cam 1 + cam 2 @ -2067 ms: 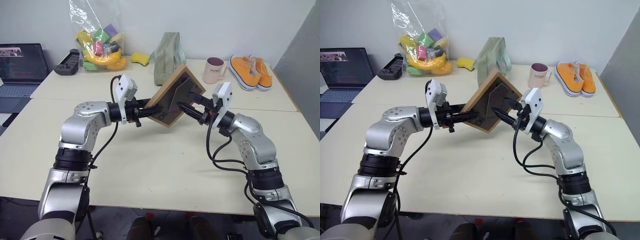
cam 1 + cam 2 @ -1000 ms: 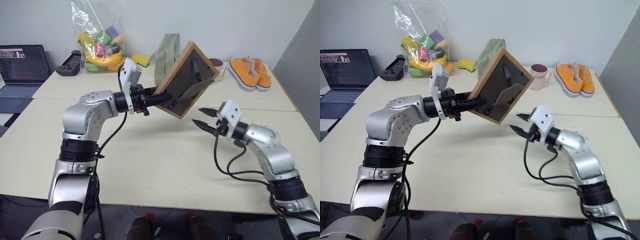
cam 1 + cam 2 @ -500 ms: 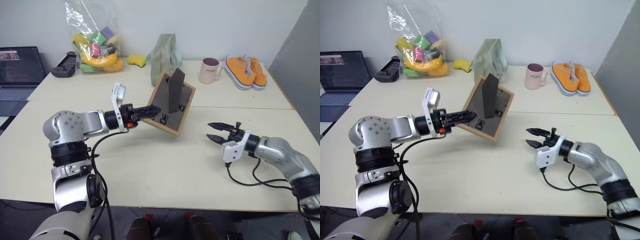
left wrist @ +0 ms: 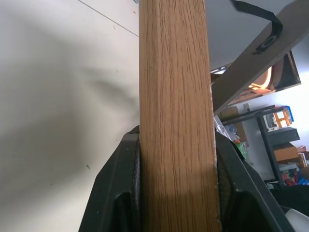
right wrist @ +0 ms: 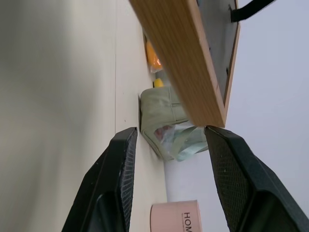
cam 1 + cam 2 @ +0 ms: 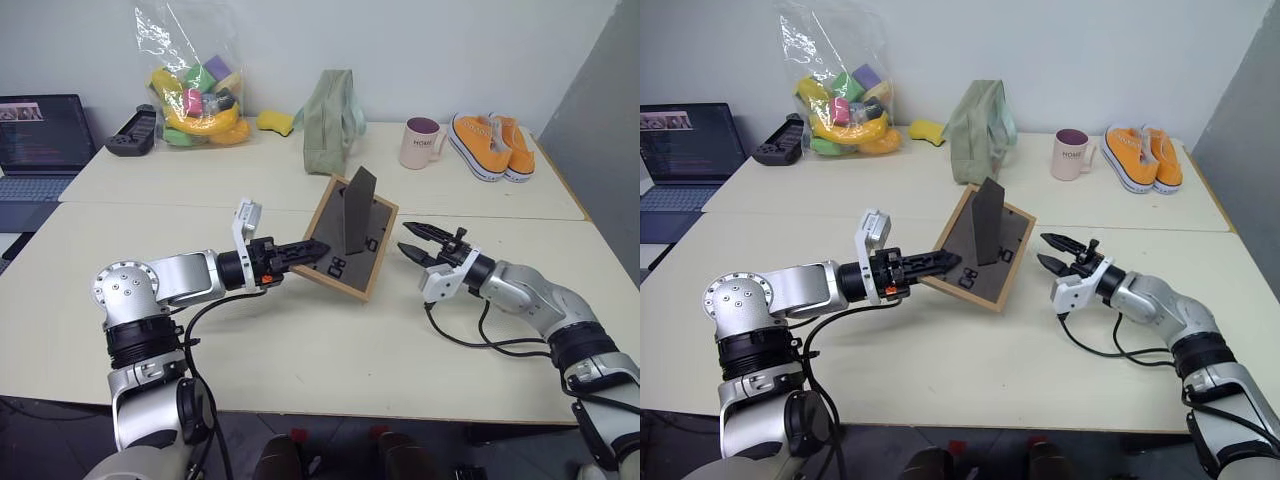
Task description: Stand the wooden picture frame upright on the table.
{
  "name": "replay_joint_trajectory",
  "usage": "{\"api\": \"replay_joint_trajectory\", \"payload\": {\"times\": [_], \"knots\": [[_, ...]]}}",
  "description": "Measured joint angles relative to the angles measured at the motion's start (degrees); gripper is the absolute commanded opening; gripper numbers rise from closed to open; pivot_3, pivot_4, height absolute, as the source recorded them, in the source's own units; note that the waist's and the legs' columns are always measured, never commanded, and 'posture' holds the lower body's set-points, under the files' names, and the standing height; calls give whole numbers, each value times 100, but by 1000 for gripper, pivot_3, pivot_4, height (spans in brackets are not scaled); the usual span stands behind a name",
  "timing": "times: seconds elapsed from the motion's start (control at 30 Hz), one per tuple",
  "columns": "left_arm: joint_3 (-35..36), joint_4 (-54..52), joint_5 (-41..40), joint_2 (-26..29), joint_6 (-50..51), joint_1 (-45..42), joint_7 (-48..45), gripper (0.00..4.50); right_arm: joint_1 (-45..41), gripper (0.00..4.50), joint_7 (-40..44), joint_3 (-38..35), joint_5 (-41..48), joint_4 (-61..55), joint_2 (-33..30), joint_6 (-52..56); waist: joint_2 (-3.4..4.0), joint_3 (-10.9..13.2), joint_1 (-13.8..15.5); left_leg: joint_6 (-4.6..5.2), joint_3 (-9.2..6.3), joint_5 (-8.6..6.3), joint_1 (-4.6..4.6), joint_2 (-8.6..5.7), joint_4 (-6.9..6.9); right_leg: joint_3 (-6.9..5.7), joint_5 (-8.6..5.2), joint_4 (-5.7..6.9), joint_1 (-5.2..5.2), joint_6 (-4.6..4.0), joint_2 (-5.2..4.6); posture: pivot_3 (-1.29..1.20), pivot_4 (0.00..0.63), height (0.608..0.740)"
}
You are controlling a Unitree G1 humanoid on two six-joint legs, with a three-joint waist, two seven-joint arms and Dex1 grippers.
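"HOME" reads on the pink mug at the counter's far side. Compared with a second ago, the wooden picture frame sits lower, back toward the camera, stand folded out. The left gripper's fingers clamp its left border; the right gripper waits just beside with fingers spread, empty. Bare counter lies ahead.

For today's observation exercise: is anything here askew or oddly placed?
Yes. The wooden picture frame tilts back-side up instead of standing, its fold-out stand sticking up, clamped at one edge by the left gripper. The right gripper is open beside it.
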Motion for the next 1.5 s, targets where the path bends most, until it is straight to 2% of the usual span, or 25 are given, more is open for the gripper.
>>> {"api": "replay_joint_trajectory", "payload": {"times": [0.37,0.7,0.87,1.03,1.2,1.33,1.5], "knots": [[-277,-43,-1311,124,-518,195,916,1320,-308,2312,-373,32,-293,35,95,131,0,0,9,-1,0,0,1,0,0,0,0,2,0,0,0,0,150,740],[-1059,-52,-2200,475,-1265,469,1421,1320,-531,2312,-542,28,-307,43,-98,81,0,0,23,0,1,0,1,-2,0,1,0,1,0,0,-1,0,150,740],[-1313,-55,-2514,650,-1580,506,1457,1320,-529,2312,-553,29,-305,39,-2,112,0,0,28,0,0,0,1,-1,0,1,0,1,0,0,-1,0,150,740],[-1676,-104,-2793,693,-1870,501,1515,1320,-558,2312,-680,219,-426,45,353,179,0,0,28,0,0,0,-1,-2,1,2,0,3,-3,0,-1,0,150,740],[-1887,-154,-3043,904,-2049,501,1560,1320,-586,2312,-822,265,-442,64,364,172,0,0,33,0,-2,0,0,-3,2,1,0,1,0,0,-2,0,150,740],[-1975,-156,-3171,946,-2133,503,1550,1320,-729,2312,-919,351,-486,124,353,105,0,0,30,0,-2,0,1,-3,1,0,0,1,-1,0,-1,0,150,740],[-2036,-156,-3289,1160,-1856,616,1252,1320,-848,2312,-1262,583,-788,186,-55,-758,0,0,26,1,-2,0,0,-7,0,1,0,0,-3,0,-1,0,150,740]]}}
